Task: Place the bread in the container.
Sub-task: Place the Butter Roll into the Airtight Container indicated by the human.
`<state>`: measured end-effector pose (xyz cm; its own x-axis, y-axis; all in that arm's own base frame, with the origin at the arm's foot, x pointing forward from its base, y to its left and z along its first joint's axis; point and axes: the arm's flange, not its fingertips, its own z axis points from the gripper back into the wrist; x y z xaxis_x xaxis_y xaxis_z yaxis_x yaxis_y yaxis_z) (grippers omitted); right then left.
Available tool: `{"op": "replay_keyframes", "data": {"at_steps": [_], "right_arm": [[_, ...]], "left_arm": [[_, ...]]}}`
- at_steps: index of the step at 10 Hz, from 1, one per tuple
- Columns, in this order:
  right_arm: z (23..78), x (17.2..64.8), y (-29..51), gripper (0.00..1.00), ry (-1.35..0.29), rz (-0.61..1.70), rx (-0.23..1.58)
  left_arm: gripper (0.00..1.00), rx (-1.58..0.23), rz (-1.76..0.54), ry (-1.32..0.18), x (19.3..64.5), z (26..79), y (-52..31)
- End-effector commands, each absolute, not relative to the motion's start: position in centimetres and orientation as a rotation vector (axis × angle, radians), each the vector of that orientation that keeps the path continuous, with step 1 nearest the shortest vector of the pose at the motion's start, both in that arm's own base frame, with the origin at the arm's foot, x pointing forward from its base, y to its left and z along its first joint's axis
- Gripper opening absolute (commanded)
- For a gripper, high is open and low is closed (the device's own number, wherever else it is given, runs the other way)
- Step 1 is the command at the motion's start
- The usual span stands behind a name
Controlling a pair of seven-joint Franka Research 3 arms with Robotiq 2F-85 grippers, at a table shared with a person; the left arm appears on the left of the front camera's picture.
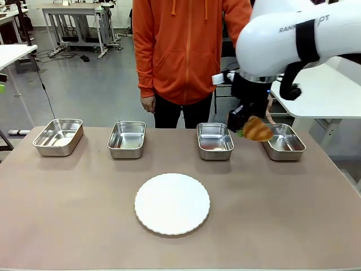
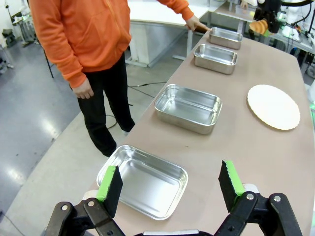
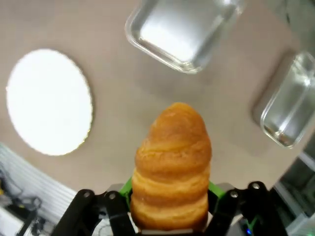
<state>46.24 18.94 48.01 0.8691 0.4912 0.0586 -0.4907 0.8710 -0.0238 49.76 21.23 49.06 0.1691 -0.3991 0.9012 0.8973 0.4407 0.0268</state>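
Carrying stage: the right claw (image 1: 246, 126) grips the bread (image 1: 259, 130) in the air, close to the rightmost container (image 1: 284, 153) but apparently not yet over it. Lowering and release remain. The white plate (image 1: 172, 204) on the bench (image 1: 84, 214) lies bare. All four steel trays look empty. The left claw (image 2: 170, 183) hangs with jaws apart off to the side of the leftmost tray (image 2: 147, 209).

White glossy right arm (image 1: 265, 45), black band (image 1: 307, 40), grey lettering (image 1: 302, 23), black left gripper (image 2: 170, 181), green pads (image 2: 231, 176) seemingly ribbed
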Motion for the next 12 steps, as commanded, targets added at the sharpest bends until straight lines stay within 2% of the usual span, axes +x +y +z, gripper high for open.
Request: {"op": "replay_keyframes", "data": {"at_steps": [1, 2, 3, 7, 9, 12], "right_arm": [[47.1, 46.6, 16.8, 0.41, -0.080, 0.395, -0.012], [46.6, 47.3, 15.0, 0.41, -0.097, 0.364, -0.051], [47.6, 46.8, 17.0, 0.41, -0.059, 0.439, -0.005], [47.2, 46.9, 16.6, 0.41, -0.061, 0.426, -0.013], [46.0, 52.2, 10.6, 0.41, -0.048, 0.242, 0.039], [41.2, 55.4, 4.1, 0.41, -0.074, 0.135, 0.016]], "left_arm": [[1.00, -0.597, -1.005, -1.016, 49.8, 49.1, 21.1], [1.00, -0.597, -1.005, -1.016, 49.8, 49.1, 21.1], [1.00, -0.597, -1.005, -1.016, 49.8, 49.1, 21.1], [1.00, -0.597, -1.005, -1.016, 49.8, 49.1, 21.1], [1.00, -0.597, -1.005, -1.016, 49.8, 49.1, 21.1], [1.00, -0.597, -1.005, -1.016, 49.8, 49.1, 21.1]]}}
